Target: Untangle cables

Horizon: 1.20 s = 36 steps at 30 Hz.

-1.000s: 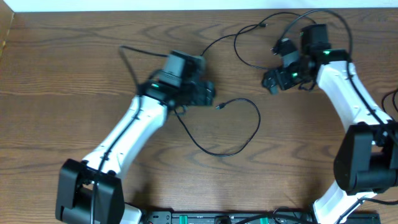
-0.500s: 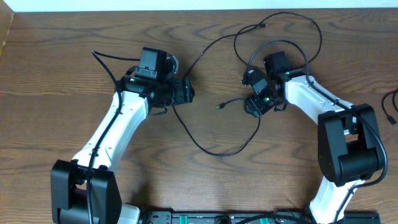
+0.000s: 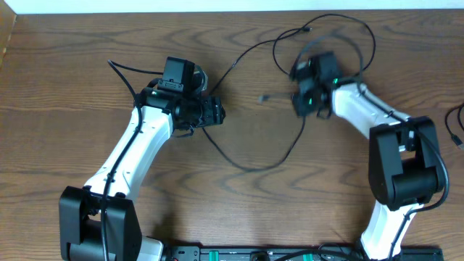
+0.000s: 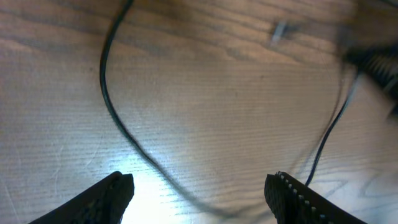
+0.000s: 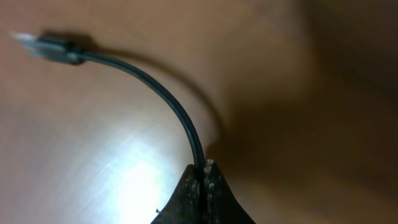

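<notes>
A thin black cable [image 3: 250, 165] runs from the table's top middle, past my left gripper [image 3: 215, 112], sags in a wide loop and rises to my right gripper [image 3: 300, 100]. That gripper is shut on the cable [image 5: 168, 93] a short way behind its small plug end [image 5: 56, 48], which sticks out to the left [image 3: 264, 98] above the wood. My right gripper [image 5: 203, 169] pinches the cord at its fingertips. My left gripper [image 4: 199, 194] is open above the table, and the cable [image 4: 107, 93] curves across the wood between and ahead of its fingers. More thin black cable [image 3: 341, 20] loops behind the right arm.
The brown wooden table [image 3: 72, 80] has a pale strip along its far edge. Another black cord [image 3: 455, 123] shows at the right border. A black base bar [image 3: 254, 254] lies along the near edge. The right arm's wrist [image 4: 379, 62] is blurred in the left wrist view.
My right gripper came in to the left, shut on the cable near its plug and moved it toward the far side. My left arm shifted left, then held still.
</notes>
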Available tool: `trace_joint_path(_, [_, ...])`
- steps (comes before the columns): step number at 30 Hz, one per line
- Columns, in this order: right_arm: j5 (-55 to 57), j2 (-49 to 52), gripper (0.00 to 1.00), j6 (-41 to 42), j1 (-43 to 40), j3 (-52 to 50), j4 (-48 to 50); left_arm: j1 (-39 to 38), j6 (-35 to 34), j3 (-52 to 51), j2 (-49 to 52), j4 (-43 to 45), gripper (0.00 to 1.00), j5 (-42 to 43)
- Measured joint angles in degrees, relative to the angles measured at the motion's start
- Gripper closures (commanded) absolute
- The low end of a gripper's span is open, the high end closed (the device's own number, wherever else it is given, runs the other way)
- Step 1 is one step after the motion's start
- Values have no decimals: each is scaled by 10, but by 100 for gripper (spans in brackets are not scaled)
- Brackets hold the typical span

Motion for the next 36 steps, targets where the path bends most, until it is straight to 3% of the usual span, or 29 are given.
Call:
trace_joint_path(6, [101, 6, 95, 66, -66, 215, 33, 0, 0, 0, 0, 2, 27, 0])
trace_joint_path(8, [91, 6, 83, 87, -98, 268, 43, 0, 0, 0, 0, 12, 27, 0])
trace_joint_path(9, [82, 5, 23, 97, -118, 289, 40, 0, 0, 0, 0, 15, 27, 0])
trace_joint_path(10, [73, 5, 1, 103, -133, 300, 34, 0, 0, 0, 0, 19, 27, 0])
trace_joint_path(17, [19, 81, 1, 97, -166, 310, -112, -2, 0, 0, 0, 23, 27, 0])
trace_joint_path(23, [3, 142, 1, 51, -101, 301, -209, -25, 0, 0, 0, 24, 27, 0])
trace_joint_path(32, [59, 142, 1, 141, -12, 301, -207, -36, 0, 0, 0, 22, 27, 0])
trace_joint_path(36, [84, 145, 1, 42, -10, 301, -193, -36, 6, 0, 0, 17, 27, 0])
